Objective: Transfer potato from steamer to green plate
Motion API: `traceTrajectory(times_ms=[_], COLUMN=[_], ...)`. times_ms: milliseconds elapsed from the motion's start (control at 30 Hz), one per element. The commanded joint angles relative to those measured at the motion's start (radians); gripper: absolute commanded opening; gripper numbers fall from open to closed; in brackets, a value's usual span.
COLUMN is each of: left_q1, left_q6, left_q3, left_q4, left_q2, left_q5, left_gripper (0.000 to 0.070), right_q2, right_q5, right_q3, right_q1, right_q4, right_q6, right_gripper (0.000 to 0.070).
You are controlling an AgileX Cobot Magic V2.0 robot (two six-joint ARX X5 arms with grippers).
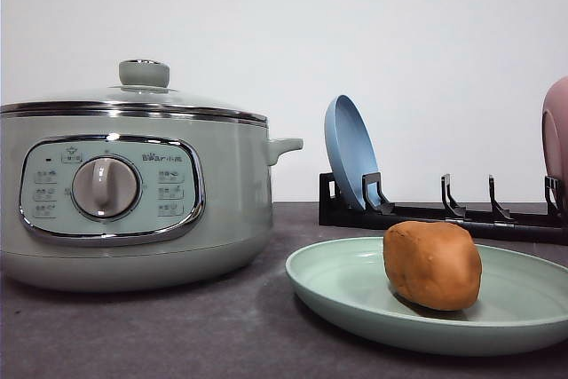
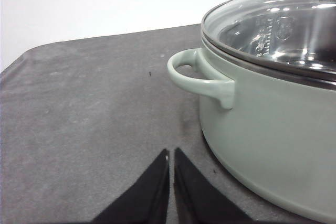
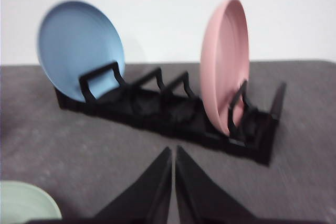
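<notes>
The orange-brown potato [image 1: 433, 264] rests on the green plate [image 1: 337, 286] at the front right of the table. To the left stands the sage-green steamer [image 1: 133, 193] with its glass lid on; its side handle [image 2: 202, 77] and lid [image 2: 278, 24] appear in the left wrist view. My left gripper [image 2: 171, 153] is shut and empty, hovering over the dark table beside the steamer's handle. My right gripper [image 3: 174, 150] is shut too, holding nothing, facing the dish rack, with a sliver of the green plate [image 3: 23, 203] at the corner.
A black dish rack [image 1: 444, 210] stands behind the green plate, holding an upright blue plate [image 1: 351, 153] and a pink dish [image 3: 226, 61]. The white wall is close behind. Bare dark tabletop [image 2: 89, 119] lies beside the steamer.
</notes>
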Motion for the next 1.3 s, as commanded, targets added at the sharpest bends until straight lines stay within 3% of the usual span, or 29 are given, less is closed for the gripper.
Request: traceTrajectory(times_ms=[0,133,1267], left_q1=[0.002,0.002,0.002], left_q6=[-0.006,-0.006,-0.006], left_q3=[-0.019,-0.019,-0.019], left_q4=[-0.010,-0.010,-0.010], left_q2=[-0.002,-0.002,-0.002], left_q5=[0.000,0.000,0.001], left_gripper=[0.0009,0.0009,0.0009], right_q2=[-0.002,-0.002,-0.002], right_q5=[0.006,0.005,0.009], right_q3=[-0.005,-0.005,-0.004], right_q1=[-0.002,-0.002,-0.002], right_q4=[-0.027,-0.115,-0.090], right_q6=[-0.011,-0.005,-0.004], right_gripper=[0.0000,0.0000,0.0000])
